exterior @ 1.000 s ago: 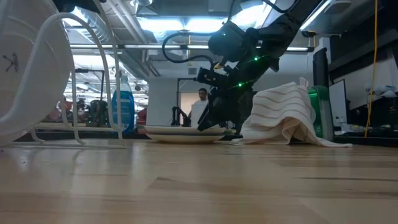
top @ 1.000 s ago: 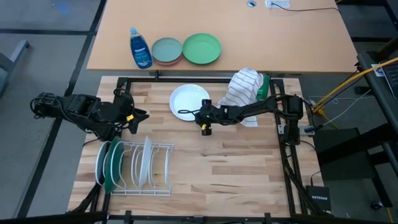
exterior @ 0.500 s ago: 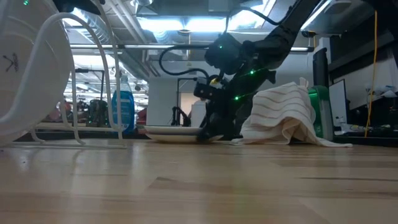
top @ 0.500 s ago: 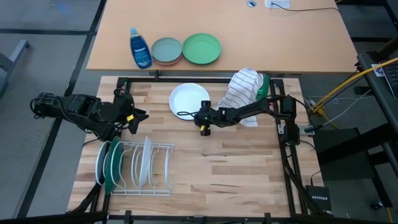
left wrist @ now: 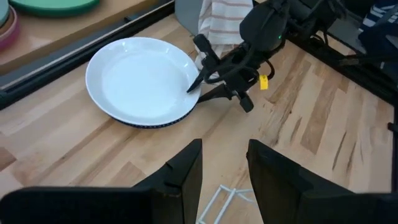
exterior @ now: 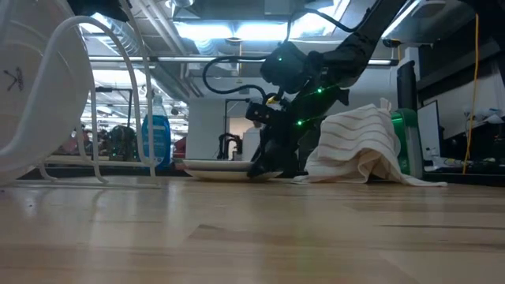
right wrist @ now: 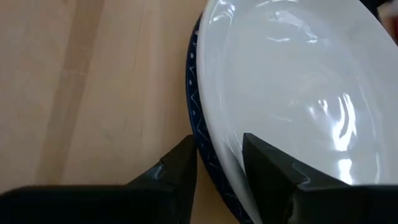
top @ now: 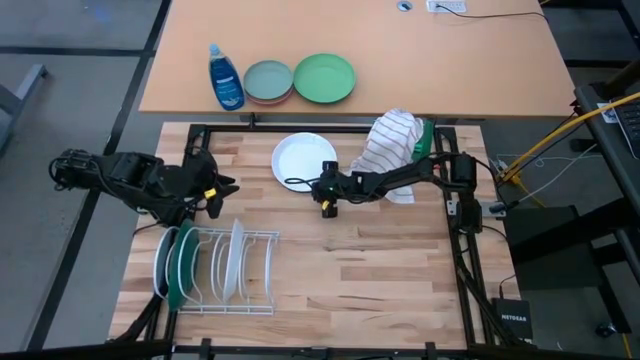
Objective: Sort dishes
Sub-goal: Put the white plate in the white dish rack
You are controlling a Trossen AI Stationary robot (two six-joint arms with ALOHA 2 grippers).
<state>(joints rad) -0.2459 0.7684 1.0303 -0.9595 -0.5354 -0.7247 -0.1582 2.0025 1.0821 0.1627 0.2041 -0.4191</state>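
My right fingers (right wrist: 217,163), still spread astride the white plate (top: 303,161) rim, should pinch only white, not the blue plate (right wrist: 200,134) underneath.

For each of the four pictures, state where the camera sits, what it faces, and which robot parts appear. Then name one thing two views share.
High view: overhead, facing down on the table; both arms.
Low view: at tabletop height, facing the room; the right arm, the rack.
Left wrist view: behind the left gripper, facing the white plate and the right gripper.
Right wrist view: behind the right gripper, fingers astride the plate's rim.
Shared: the white plate, in all four.
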